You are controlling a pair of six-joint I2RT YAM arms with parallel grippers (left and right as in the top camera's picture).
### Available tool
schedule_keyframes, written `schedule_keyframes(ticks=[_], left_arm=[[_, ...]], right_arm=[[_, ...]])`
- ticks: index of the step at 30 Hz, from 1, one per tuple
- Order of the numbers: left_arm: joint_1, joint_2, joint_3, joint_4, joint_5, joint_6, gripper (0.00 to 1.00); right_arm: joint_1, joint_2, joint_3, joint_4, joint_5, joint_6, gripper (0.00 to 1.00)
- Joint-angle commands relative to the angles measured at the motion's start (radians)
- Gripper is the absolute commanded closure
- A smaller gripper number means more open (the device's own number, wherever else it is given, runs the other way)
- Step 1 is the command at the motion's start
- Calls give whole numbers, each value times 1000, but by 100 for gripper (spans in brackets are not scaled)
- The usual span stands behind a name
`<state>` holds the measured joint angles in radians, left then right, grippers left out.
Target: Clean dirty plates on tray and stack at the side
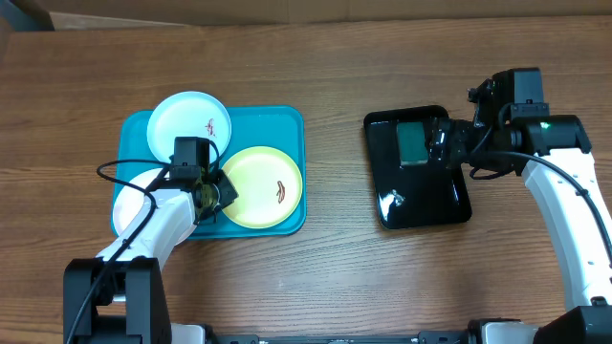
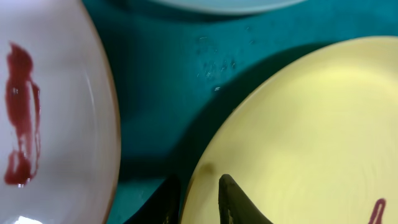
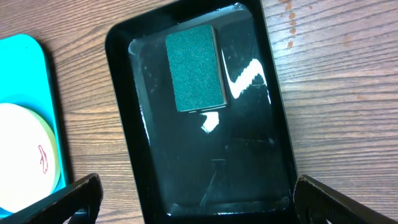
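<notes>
The teal tray (image 1: pixel 292 124) holds three plates: a pale blue one (image 1: pixel 189 124) at the back, a white one (image 1: pixel 126 205) at the front left partly under my left arm, and a yellow one (image 1: pixel 260 186) at the right. Each has a reddish smear. My left gripper (image 1: pixel 218 194) sits at the yellow plate's left rim. In the left wrist view its fingers (image 2: pixel 198 180) are closed on the rim of the yellow plate (image 2: pixel 311 124), with the white plate (image 2: pixel 56 112) to the left. My right gripper (image 3: pixel 199 208) is open and empty above the black tray.
The glossy black tray (image 1: pixel 449 205) lies to the right on the wooden table, with a green sponge (image 1: pixel 413 143) at its far end; both show in the right wrist view, tray (image 3: pixel 124 124) and sponge (image 3: pixel 194 67). Bare wood lies between the two trays.
</notes>
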<state>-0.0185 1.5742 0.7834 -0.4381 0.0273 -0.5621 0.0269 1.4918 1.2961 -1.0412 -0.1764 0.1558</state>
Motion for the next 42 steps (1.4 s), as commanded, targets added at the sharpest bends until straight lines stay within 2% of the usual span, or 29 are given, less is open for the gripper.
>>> schedule_keyframes(ticks=[1, 3, 6, 8, 11, 17, 22, 27, 31, 34, 37, 40, 42], left_arm=[[-2, 14, 26, 7, -19, 44, 81], [-2, 14, 26, -7, -33, 46, 88], [-2, 16, 22, -14, -46, 47, 89], [-2, 17, 22, -13, -46, 46, 86], [-2, 18, 22, -13, -45, 46, 75], [-3, 28, 22, -14, -45, 46, 76], [-3, 29, 22, -22, -45, 46, 87], [-3, 42, 22, -28, -34, 45, 88], [-3, 64, 22, -29, -6, 38, 96], [-3, 78, 22, -28, 18, 38, 96], [-3, 82, 22, -24, 18, 38, 82], [-3, 82, 22, -21, 19, 38, 78], [-3, 82, 22, -20, 19, 38, 76]], right_arm=[[0, -3, 12, -1, 3, -7, 0], [0, -3, 12, -5, 3, -7, 0], [0, -3, 12, -7, 4, -7, 0], [0, -3, 12, -8, 4, -7, 0], [0, -3, 3, -1, 4, -7, 0], [0, -2, -47, 47, 4, -7, 0], [0, -2, -52, 81, 5, -8, 3], [1, -2, -96, 159, 4, -7, 7], [8, -1, -150, 216, 4, -17, 8], [19, -1, -204, 290, 12, -58, 14], [39, -1, -253, 371, 20, -68, 20], [71, 8, -269, 427, 31, -109, 21], [108, 13, -269, 447, 79, -138, 18]])
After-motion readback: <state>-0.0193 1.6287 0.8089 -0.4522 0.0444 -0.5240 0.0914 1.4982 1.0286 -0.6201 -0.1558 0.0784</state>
